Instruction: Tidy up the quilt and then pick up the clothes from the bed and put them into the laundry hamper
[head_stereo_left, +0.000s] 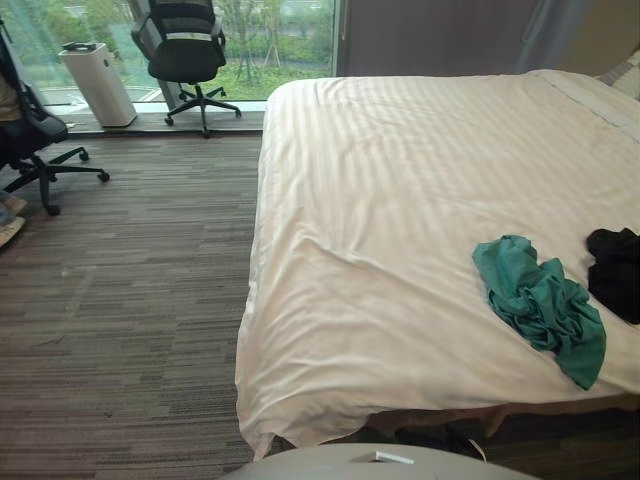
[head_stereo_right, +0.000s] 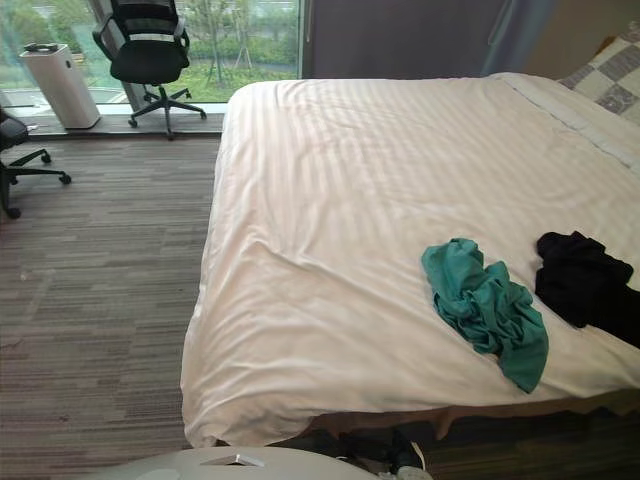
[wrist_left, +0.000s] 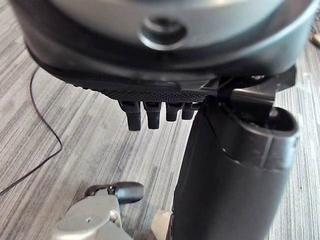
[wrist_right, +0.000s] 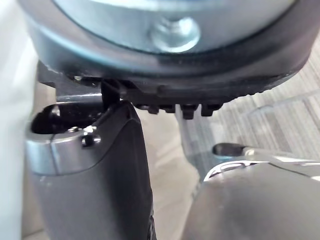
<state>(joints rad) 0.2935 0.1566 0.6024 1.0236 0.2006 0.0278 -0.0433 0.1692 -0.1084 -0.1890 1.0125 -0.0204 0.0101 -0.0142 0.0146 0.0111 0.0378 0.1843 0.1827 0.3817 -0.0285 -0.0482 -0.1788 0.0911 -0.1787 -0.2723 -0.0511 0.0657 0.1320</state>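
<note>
A white striped quilt (head_stereo_left: 400, 200) lies spread fairly flat over the bed, with a few creases near its foot corner. On its near right part lies a crumpled teal garment (head_stereo_right: 480, 305). A black garment (head_stereo_right: 585, 280) sits just right of it, close to the bed's edge. My left hand (wrist_left: 150, 85) hangs over the carpet with straight fingers and holds nothing. My right hand (wrist_right: 200, 95) hangs beside the bed's side, its fingers relaxed and empty.
Grey striped carpet (head_stereo_left: 130, 300) stretches left of the bed. Two black office chairs (head_stereo_left: 185, 55) (head_stereo_left: 25, 140) and a white air purifier (head_stereo_left: 97, 85) stand by the window. A person's shoe (head_stereo_left: 10, 225) shows at far left. A checked pillow (head_stereo_right: 610, 80) lies at the bed's head.
</note>
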